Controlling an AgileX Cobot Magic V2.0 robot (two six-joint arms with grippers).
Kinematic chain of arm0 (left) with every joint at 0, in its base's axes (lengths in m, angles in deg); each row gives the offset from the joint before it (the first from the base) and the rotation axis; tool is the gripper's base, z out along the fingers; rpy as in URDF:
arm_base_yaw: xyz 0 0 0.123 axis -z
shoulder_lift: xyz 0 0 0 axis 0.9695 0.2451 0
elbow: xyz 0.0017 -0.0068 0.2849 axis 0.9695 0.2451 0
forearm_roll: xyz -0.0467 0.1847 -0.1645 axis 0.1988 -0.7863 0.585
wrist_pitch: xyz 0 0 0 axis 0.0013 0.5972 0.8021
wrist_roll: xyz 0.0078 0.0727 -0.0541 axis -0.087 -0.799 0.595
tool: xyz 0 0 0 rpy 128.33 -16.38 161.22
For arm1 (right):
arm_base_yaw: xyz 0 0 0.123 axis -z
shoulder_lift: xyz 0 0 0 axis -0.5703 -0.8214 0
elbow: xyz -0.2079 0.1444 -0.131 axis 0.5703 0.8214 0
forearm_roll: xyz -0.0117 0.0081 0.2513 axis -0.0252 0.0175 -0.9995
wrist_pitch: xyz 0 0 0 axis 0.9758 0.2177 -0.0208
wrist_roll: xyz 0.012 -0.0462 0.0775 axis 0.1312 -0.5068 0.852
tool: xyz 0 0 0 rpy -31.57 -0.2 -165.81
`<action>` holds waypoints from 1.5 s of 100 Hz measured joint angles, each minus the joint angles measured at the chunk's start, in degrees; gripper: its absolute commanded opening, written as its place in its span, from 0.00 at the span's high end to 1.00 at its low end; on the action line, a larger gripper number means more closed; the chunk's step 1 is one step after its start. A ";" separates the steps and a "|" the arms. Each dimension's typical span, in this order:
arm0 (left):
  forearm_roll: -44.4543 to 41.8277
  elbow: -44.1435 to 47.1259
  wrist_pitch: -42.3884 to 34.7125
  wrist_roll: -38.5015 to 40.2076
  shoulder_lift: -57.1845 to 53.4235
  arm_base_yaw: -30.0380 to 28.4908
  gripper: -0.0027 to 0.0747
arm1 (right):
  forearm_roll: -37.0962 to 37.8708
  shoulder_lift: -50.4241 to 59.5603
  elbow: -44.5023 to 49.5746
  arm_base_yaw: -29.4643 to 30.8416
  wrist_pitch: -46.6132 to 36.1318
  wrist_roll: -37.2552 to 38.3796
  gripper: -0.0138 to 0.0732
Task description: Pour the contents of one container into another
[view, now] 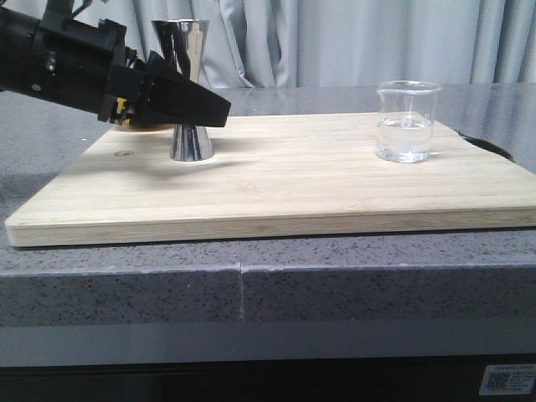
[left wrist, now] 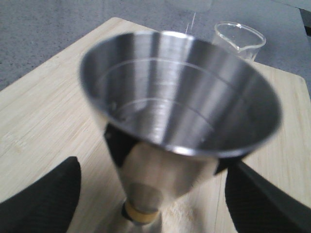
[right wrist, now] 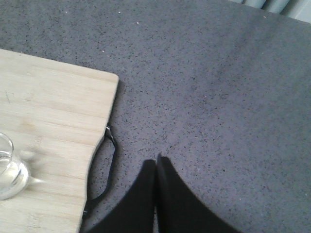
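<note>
The steel jigger [view: 191, 138] stands upright on the left part of the wooden board [view: 285, 184], its gold waist band [left wrist: 141, 213] showing in the left wrist view. My left gripper [view: 201, 105] is open, with one black finger on each side of the jigger's [left wrist: 180, 111] waist and a gap on both sides. The clear glass beaker [view: 408, 121] stands on the right part of the board with clear liquid in its lower part; it also shows as the beaker [left wrist: 239, 39] and beaker [right wrist: 7, 174]. My right gripper [right wrist: 156, 162] is shut and empty over the counter, right of the board.
The board [right wrist: 53, 111] lies on a dark speckled counter [right wrist: 218, 87] and has a black handle loop [right wrist: 109, 160] at its right end. A yellowish thing [view: 138, 127] is mostly hidden behind the left gripper. Grey curtains hang behind.
</note>
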 measured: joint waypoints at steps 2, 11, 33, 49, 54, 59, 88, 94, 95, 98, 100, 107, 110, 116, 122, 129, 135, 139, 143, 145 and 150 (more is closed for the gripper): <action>0.00 0.00 0.00 0.00 0.13 0.00 0.23 | 0.00 0.00 0.00 0.00 0.00 0.00 0.90; 0.03 0.00 -0.09 0.00 0.26 0.00 0.23 | 0.00 0.00 0.00 0.00 0.00 0.00 0.90; 0.46 0.00 -0.09 0.00 0.26 0.00 0.28 | 0.00 -0.38 0.00 0.00 0.00 0.00 0.90; 0.78 0.00 -0.09 0.00 0.26 0.00 0.43 | -0.48 -1.76 0.00 0.00 -0.12 0.00 0.90; 0.78 0.00 -0.09 0.00 0.26 0.00 0.47 | -0.76 -2.33 0.00 0.00 -0.20 0.00 0.90; 0.78 0.00 -0.09 0.00 0.26 0.00 0.52 | -0.90 -2.73 0.00 0.00 -0.33 0.00 0.90; 0.78 0.00 -0.09 0.00 0.26 0.00 0.70 | -1.61 -3.11 0.00 0.00 -3.60 0.00 0.90; 0.78 0.00 -0.13 0.00 0.26 0.00 0.73 | -1.77 -3.11 0.00 0.00 -4.52 0.00 0.90; 0.78 0.00 -0.13 0.00 0.26 0.00 0.73 | -1.77 -3.11 0.00 0.00 -4.77 0.00 0.90; 0.78 0.00 -0.13 0.00 0.26 0.00 0.75 | -1.91 -3.11 0.00 0.00 -5.12 0.00 0.90; 0.78 0.00 -0.13 0.00 0.26 0.00 0.75 | -1.91 -3.11 0.00 0.00 -5.44 0.00 0.90; 1.00 0.00 -0.13 0.00 0.26 0.00 0.78 | -1.95 -3.11 0.00 0.00 -6.13 0.00 0.90; 1.01 0.00 -0.13 0.00 0.26 0.00 0.79 | -2.04 -3.11 0.00 0.00 -6.27 0.00 0.90; 1.10 0.00 -0.13 0.00 0.26 0.00 0.80 | -2.04 -3.11 0.00 0.00 -6.62 0.00 0.90; 1.22 0.00 -0.13 0.00 0.26 0.00 0.81 | -2.04 -3.11 0.00 0.00 -6.80 0.00 0.90; 1.30 0.00 -0.13 0.00 0.26 0.00 0.82 | -2.04 -3.11 0.00 0.00 -6.94 0.00 0.90; 1.30 0.00 -0.13 0.00 0.26 0.00 0.82 | -2.04 -3.11 0.00 0.00 -7.04 0.00 0.90; 1.33 0.00 -0.13 0.00 0.26 0.00 0.82 | -2.04 -3.11 0.00 0.00 -6.98 0.00 0.90; 1.43 0.00 -0.13 0.00 0.26 0.00 0.82 | -2.04 -3.11 0.00 0.00 -7.07 0.00 0.90; 1.43 0.00 -0.13 0.00 0.26 0.00 0.82 | -2.04 -3.11 0.00 0.00 -7.07 0.00 0.90; 1.43 0.00 -0.13 0.00 0.26 0.00 0.82 | -2.04 -3.11 0.00 0.00 -7.07 0.00 0.90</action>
